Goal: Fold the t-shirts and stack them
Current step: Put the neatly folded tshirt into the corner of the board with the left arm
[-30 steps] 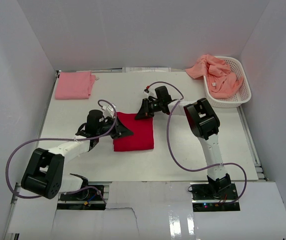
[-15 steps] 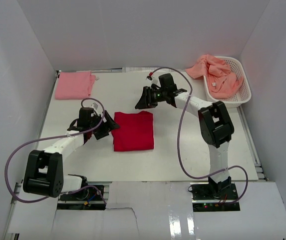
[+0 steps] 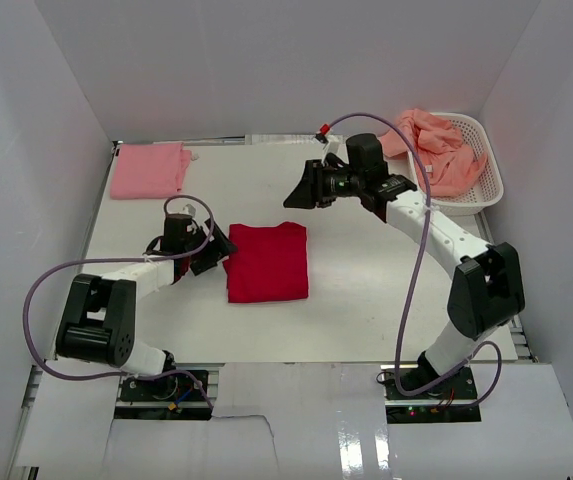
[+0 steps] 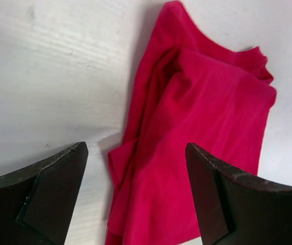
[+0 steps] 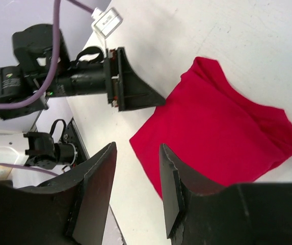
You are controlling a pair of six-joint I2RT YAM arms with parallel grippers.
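A bright red t-shirt (image 3: 266,262) lies folded into a rectangle in the middle of the table, with nothing holding it. My left gripper (image 3: 218,254) is low at its left edge, open. In the left wrist view the red t-shirt (image 4: 202,132) lies between and beyond the left gripper (image 4: 135,148). My right gripper (image 3: 299,193) hovers open behind the shirt's far edge, and from there the red t-shirt (image 5: 222,138) shows below the right gripper (image 5: 137,148). A light pink t-shirt (image 3: 148,170) lies folded at the back left. Salmon-orange t-shirts (image 3: 436,150) are heaped in the basket.
The white latticed basket (image 3: 488,190) stands at the back right corner, with cloth spilling over its left rim. White walls enclose the table on three sides. A purple cable loops off each arm. The left arm's wrist (image 5: 84,81) shows in the right wrist view.
Both grippers have opened and let go of the red t-shirt. The left one has drawn back to the left, and the right one has lifted away toward the back right.
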